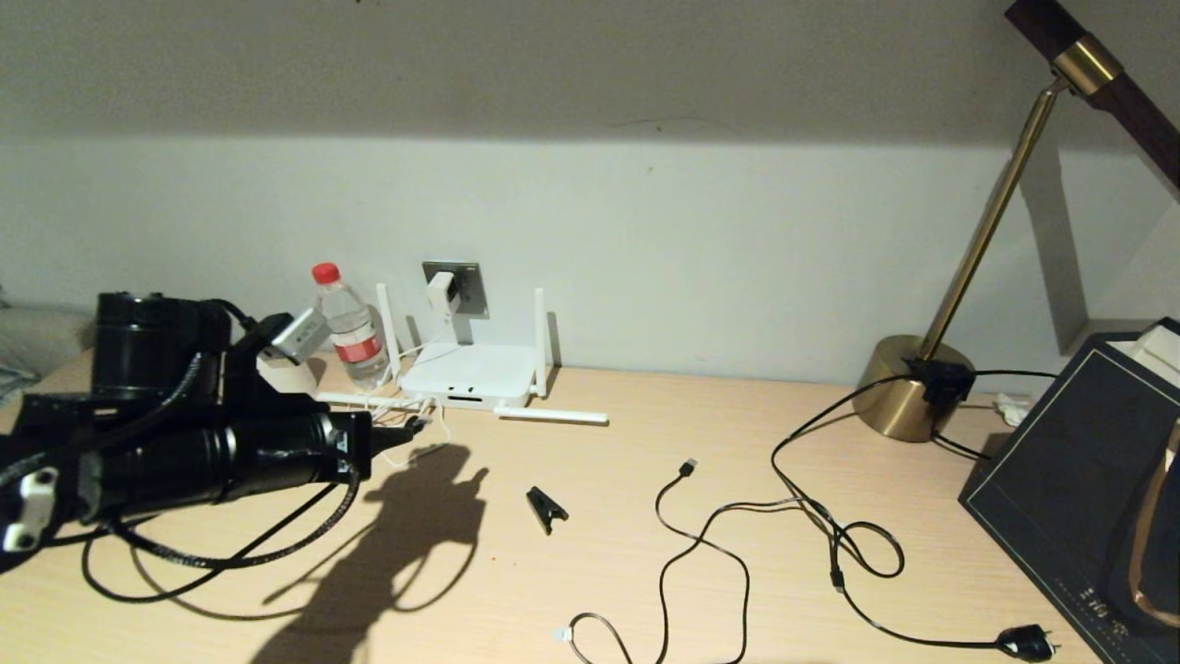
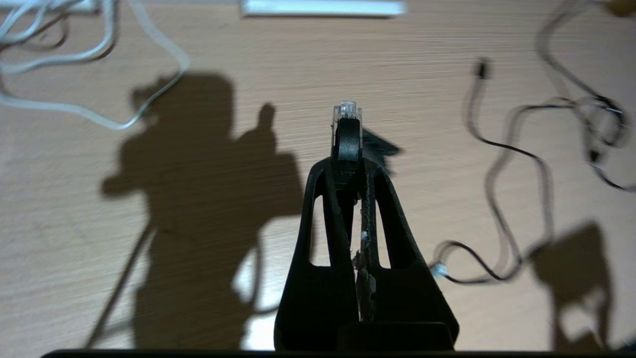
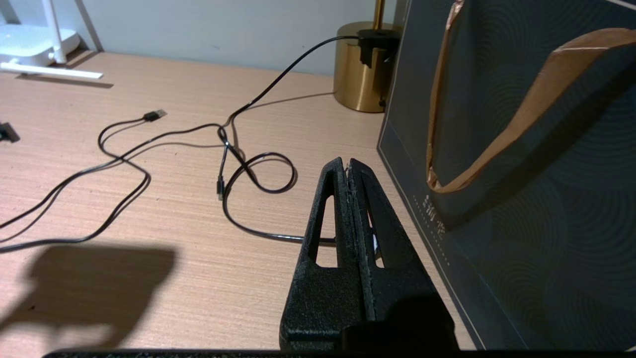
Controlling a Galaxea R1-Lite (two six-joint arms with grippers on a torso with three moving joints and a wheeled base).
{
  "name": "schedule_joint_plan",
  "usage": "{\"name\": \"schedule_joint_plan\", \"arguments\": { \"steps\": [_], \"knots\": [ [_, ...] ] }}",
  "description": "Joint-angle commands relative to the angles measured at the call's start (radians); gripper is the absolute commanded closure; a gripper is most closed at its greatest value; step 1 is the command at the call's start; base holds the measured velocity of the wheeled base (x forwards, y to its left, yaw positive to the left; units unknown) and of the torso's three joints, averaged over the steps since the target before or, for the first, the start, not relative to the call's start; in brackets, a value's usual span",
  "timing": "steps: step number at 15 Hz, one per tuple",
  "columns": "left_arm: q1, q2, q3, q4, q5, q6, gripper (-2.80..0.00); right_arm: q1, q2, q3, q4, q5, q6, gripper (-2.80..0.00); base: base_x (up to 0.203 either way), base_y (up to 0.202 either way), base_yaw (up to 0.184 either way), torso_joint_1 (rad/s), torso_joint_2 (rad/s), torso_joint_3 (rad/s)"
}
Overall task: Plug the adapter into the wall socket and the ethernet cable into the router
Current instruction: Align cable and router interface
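Pale wooden desk (image 1: 599, 553) against a white wall: in the head view the adapter (image 1: 441, 291) sits in the wall socket (image 1: 468, 284), with the router (image 1: 470, 375) just ahead of the left gripper (image 1: 415, 427). From the left wrist, that gripper is clenched on the ethernet cable (image 2: 347, 134), its clear plug jutting past the fingertips above the desk. From the right wrist, the right gripper (image 3: 348, 166) is pressed together and holds nothing, beside a dark paper bag (image 3: 521, 199), with a black USB cable (image 3: 124, 149) lying off to its other side.
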Motion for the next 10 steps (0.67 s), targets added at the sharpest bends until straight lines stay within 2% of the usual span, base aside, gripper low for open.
{"name": "schedule_joint_plan", "arguments": {
  "steps": [1, 3, 7, 10],
  "knots": [
    [0.001, 0.161, -0.018, -0.086, 0.048, -0.030, 0.00, 0.000, -0.010, 0.029, -0.001, 0.001, -0.003, 0.00, 0.000, 0.000, 0.000, 0.000, 0.00, 0.000],
    [0.008, 0.252, -0.019, -0.223, 0.077, -0.049, 0.00, 0.000, -0.010, 0.029, -0.001, -0.002, 0.012, 0.00, 0.000, 0.000, 0.000, 0.000, 0.00, 0.000],
    [0.022, 0.395, -0.024, -0.415, 0.132, -0.052, 0.00, 0.000, -0.010, 0.029, -0.001, -0.002, 0.014, 0.00, 0.000, 0.000, 0.000, 0.000, 0.00, 0.000],
    [0.023, 0.491, -0.029, -0.607, 0.184, -0.047, 0.00, 0.000, -0.010, 0.029, -0.001, -0.002, 0.014, 0.00, 0.000, 0.000, 0.000, 0.000, 0.00, 0.000]
  ]
}}
